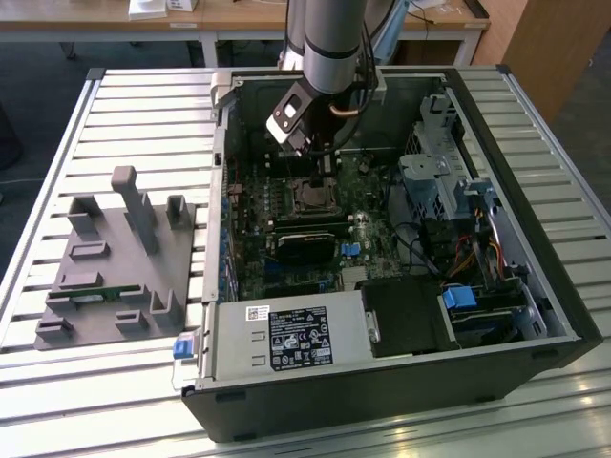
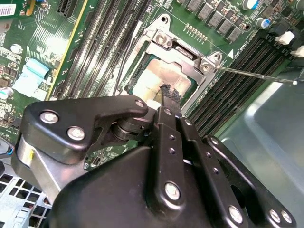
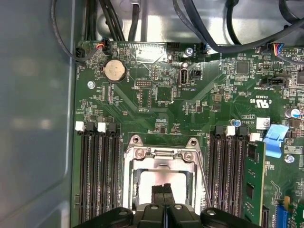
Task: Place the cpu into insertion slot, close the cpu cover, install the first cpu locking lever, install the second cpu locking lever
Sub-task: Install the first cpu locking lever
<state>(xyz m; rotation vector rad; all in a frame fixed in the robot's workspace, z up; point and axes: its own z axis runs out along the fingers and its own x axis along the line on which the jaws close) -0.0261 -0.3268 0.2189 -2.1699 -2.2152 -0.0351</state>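
In the exterior view my gripper (image 1: pixel 320 174) hangs inside the open computer case, just above the insertion slot (image 1: pixel 313 197) on the motherboard. In both wrist views the cpu (image 3: pixel 149 179) (image 2: pixel 159 76) lies in the slot, its dull silver top visible through the cut-out. The cpu cover (image 3: pixel 161 154) (image 2: pixel 190 61) lies down around it. My fingertips (image 3: pixel 164 191) (image 2: pixel 170 92) are shut together over the chip's top, holding nothing. One thin wire lever (image 2: pixel 256 75) sticks out from the socket corner across the memory slots. Another lever (image 2: pixel 124 57) (image 3: pixel 203 171) runs along the socket's side.
Long black memory slots (image 3: pixel 97 175) flank the socket on both sides. A green card with a blue tab (image 3: pixel 275 135) stands nearby. Cables (image 3: pixel 213 42) cross the case wall. A grey fixture (image 1: pixel 119 258) sits on the slatted table at the exterior view's left.
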